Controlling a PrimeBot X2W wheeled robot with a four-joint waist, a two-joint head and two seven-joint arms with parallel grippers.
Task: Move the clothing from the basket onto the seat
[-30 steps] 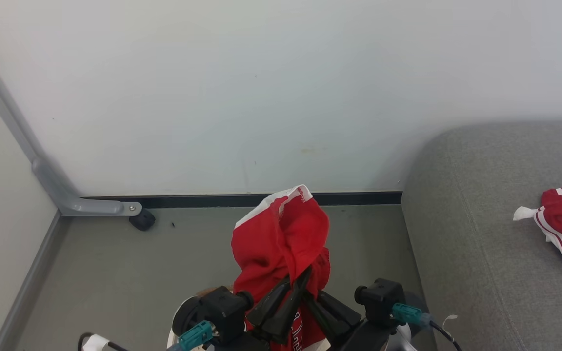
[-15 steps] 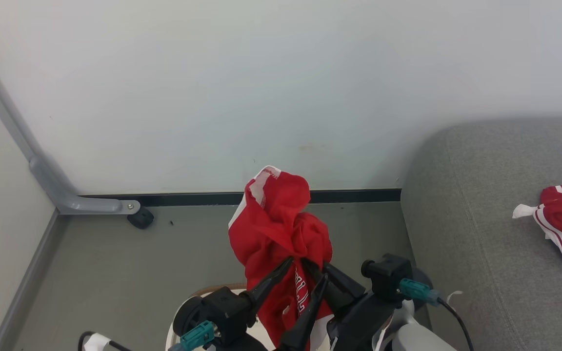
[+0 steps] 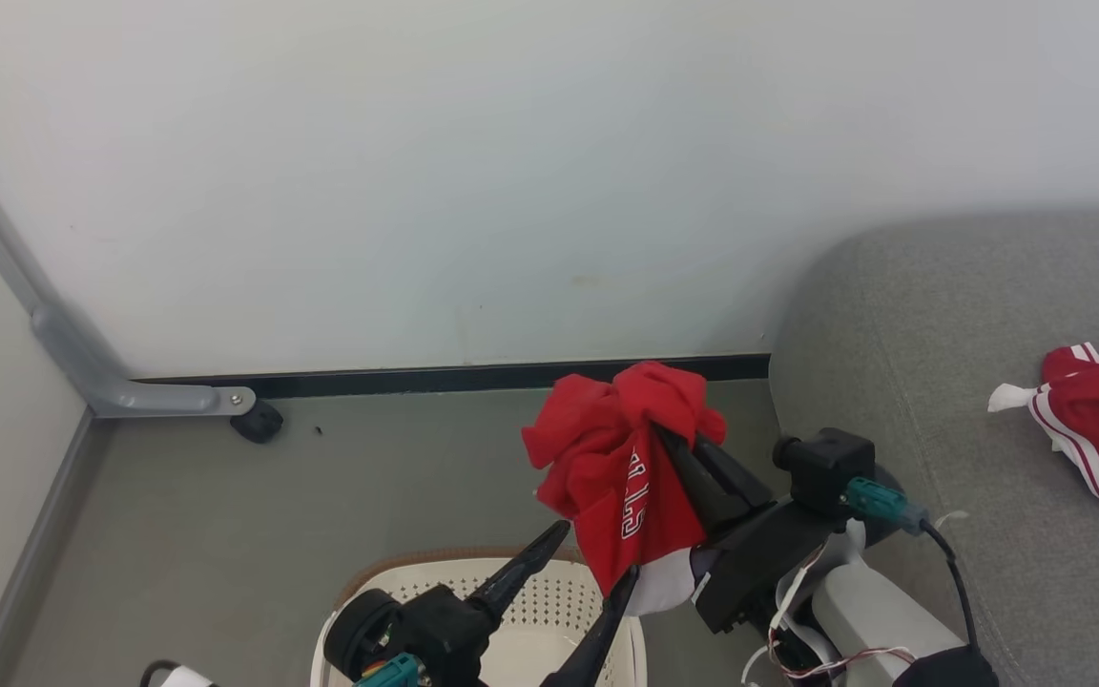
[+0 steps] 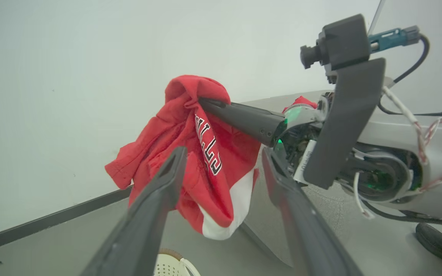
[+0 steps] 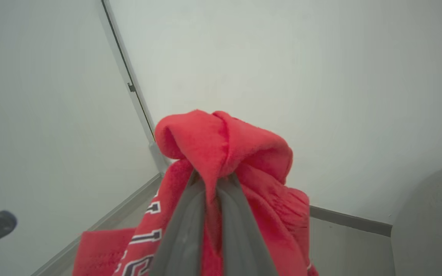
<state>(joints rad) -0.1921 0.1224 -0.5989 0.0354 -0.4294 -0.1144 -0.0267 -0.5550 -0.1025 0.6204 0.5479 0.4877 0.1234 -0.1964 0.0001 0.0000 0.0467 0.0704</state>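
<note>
On my head view the right gripper is clamped on a bunched red jersey, its two dark fingers pressed together with the tips buried in the upper folds, so the cloth hangs down from it, white lettering facing me and a white panel at the bottom hem. The left gripper sits below and to the left of the right one, fingers spread apart, with the jersey's lowest point hanging just between their tips; I cannot tell whether either finger touches the cloth. Directly under the left gripper is the laundry basket, cream and perforated with a brown rim, standing on the grey floor. To the right of the right gripper, close beside it, lies the grey seat, and on its far right side rests a second red garment with white stripes. On my left wrist view the left gripper's own fingers rise wide apart, and beyond them the jersey dangles from the right gripper, which reaches in from the right and pinches the fabric near its top; a sliver of basket rim shows beneath the fingers. On my right wrist view the right gripper's fingers run up tight together into a fold of red cloth that mushrooms over their tips, lettering showing to their lower left, the white wall behind, and the seat's rounded corner off to their lower right.
</note>
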